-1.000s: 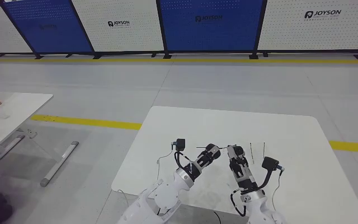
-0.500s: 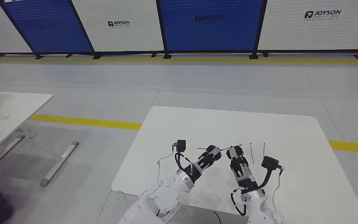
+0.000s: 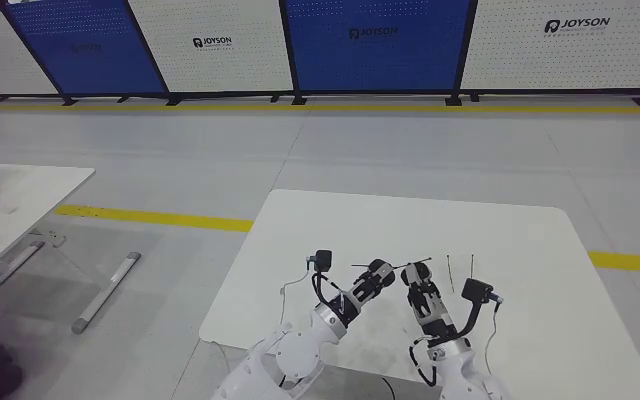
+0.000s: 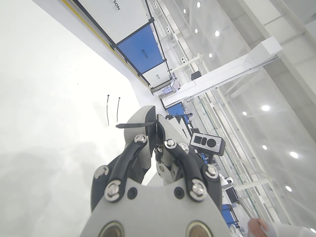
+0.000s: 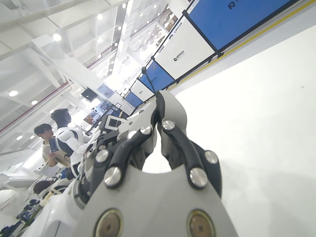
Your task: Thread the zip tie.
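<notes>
Clearly, over the desk (image 3: pixel 480 225) the left claw (image 4: pixel 156 124) is clamped on a zip tie (image 4: pixel 133 125), pointed tail protruding; the right claw (image 5: pixel 159 97) pinches a zip tie (image 5: pixel 149 81) below its head. Two spare ties (image 4: pixel 108 109) lie on the desk's right half.

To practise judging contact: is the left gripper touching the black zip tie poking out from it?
Touching. The left wrist view shows the left gripper shut on the zip tie, its strap clamped with no gap.
</notes>
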`<control>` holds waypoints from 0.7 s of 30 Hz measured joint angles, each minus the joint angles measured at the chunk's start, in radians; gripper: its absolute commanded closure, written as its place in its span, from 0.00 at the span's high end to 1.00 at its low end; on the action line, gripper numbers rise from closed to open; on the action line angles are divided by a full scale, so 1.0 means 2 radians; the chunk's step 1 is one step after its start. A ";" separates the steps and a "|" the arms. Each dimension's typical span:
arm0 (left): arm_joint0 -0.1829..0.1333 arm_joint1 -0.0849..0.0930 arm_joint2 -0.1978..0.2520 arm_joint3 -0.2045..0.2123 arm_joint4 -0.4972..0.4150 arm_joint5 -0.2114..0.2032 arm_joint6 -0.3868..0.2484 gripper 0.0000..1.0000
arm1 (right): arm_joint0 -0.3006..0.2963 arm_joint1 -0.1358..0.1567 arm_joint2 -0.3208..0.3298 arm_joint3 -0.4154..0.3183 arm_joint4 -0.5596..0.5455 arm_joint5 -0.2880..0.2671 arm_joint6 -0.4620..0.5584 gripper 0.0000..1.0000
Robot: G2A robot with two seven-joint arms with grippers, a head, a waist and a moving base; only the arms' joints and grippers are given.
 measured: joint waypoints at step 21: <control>0.007 0.001 -0.002 -0.002 0.005 -0.009 -0.001 0.00 | -0.003 -0.001 -0.002 -0.007 -0.006 0.005 -0.012 0.00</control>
